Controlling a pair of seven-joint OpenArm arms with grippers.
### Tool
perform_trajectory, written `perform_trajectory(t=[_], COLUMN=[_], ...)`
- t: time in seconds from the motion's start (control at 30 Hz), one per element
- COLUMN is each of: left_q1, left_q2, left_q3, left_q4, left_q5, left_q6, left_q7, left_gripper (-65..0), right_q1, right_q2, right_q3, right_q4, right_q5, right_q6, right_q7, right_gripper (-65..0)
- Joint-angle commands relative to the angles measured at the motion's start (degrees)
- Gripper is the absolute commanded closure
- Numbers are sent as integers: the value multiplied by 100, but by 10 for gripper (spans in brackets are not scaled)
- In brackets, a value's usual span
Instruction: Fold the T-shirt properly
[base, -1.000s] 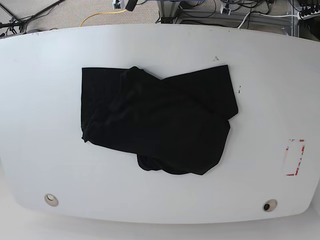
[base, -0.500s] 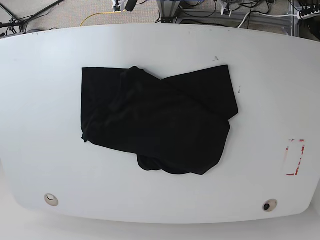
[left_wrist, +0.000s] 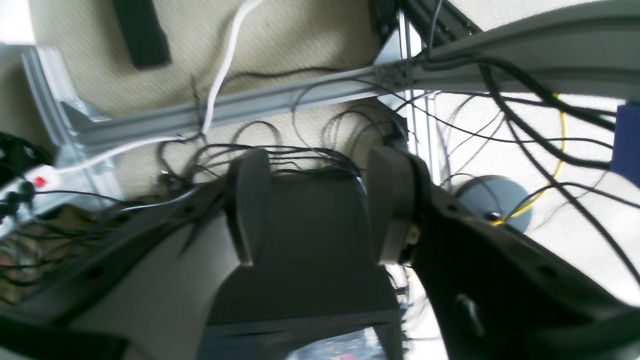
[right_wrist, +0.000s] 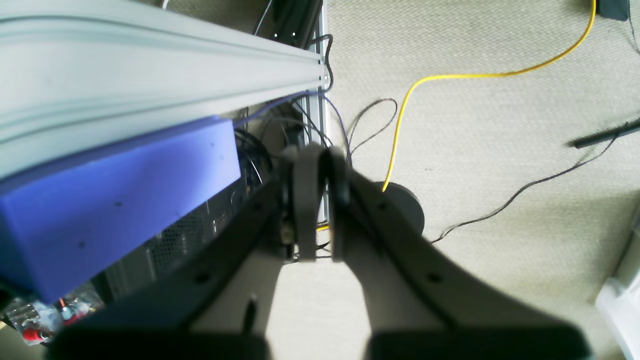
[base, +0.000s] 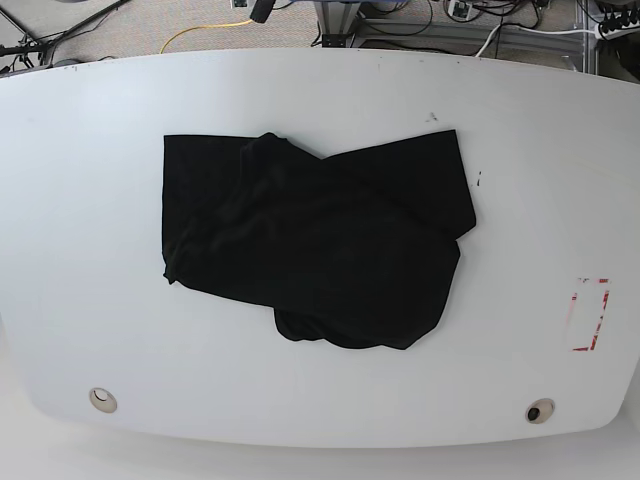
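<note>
Shirt (base: 315, 245) found crumpled mid-counter (base: 80, 200), untouched. Left pincer (left_wrist: 320, 210) gaped empty; right pincer (right_wrist: 320, 200) pressed closed, empty. Risk: grabbing bunched layers, locking in creases.

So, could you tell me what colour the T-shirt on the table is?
Plain black; the T-shirt shows best in the base view.

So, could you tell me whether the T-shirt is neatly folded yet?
Not yet. The T-shirt lies crumpled on the table, with uneven overlapping layers, a ragged outline and a bunched lump at its near edge.
</note>
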Motion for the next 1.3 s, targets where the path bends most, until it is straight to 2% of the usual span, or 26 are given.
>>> perform_trajectory(t=[0.0,0.1,0.23,0.57,0.73,0.83,1.1,1.27], left_q1=[423,950,1610,2937,3535,3808,4273,4358], left_q2=[-97,-141,-369,-396,-501,-563,-554,-519], left_q3=[-11,-20,-20,-486,-574,-583,-600,-600], left_q4=[600,1339,2270,4187,5145,5664,6895,7396], left_q5=[-11,-11,-20,-20,-20,-20,-20,-29], left_q6=[29,38,47,38,38,38,47,55], left_q7=[-51,-51,-51,-51,-51,-51,-51,-51], left_gripper=[-287,-287,-287,-289,-289,-289,-290,-293], right_q1=[-327,-758,-1267,-2252,-2850,-3061,-3448,-3448], right_q2=[-30,-30,-74,-162,-109,-109,-136,-136], right_q3=[9,0,-9,-167,-439,-448,-439,-422], right_q4=[415,943,1558,2868,3650,4090,5241,6050], right_q5=[18,27,27,45,730,924,968,968], right_q6=[43,52,52,61,61,61,61,52], right_q7=[71,71,71,80,80,80,45,-386], right_gripper=[-27,-27,-27,-27,-27,-27,-27,-27])
